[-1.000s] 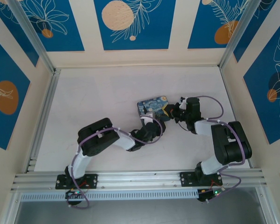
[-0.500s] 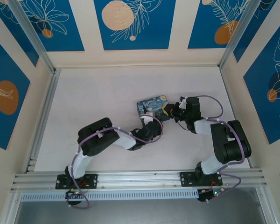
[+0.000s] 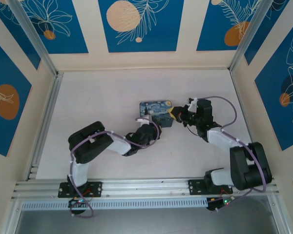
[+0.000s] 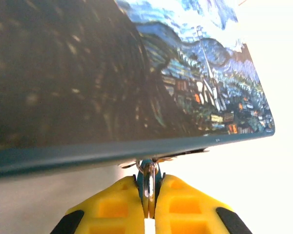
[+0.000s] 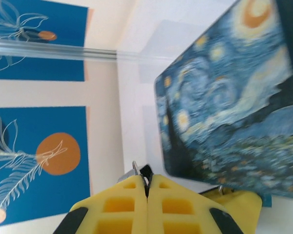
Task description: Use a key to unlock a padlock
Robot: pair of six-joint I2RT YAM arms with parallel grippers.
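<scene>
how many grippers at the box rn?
2. Left gripper at the box's near edge, shut on the padlock; right gripper at its right end, shut on the key.

Blue swirl-painted box [image 3: 156,113] — yellow, black-edged fingertips [image 4: 112,207].

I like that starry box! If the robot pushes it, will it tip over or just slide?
Probably slide: the starry box looks low and wide on the table, so tipping seems unlikely. Its edge looks straight, so it's likely stiff, not floppy. The left jaws pinch the padlock at its edge, so pulling there might drag it.
</scene>
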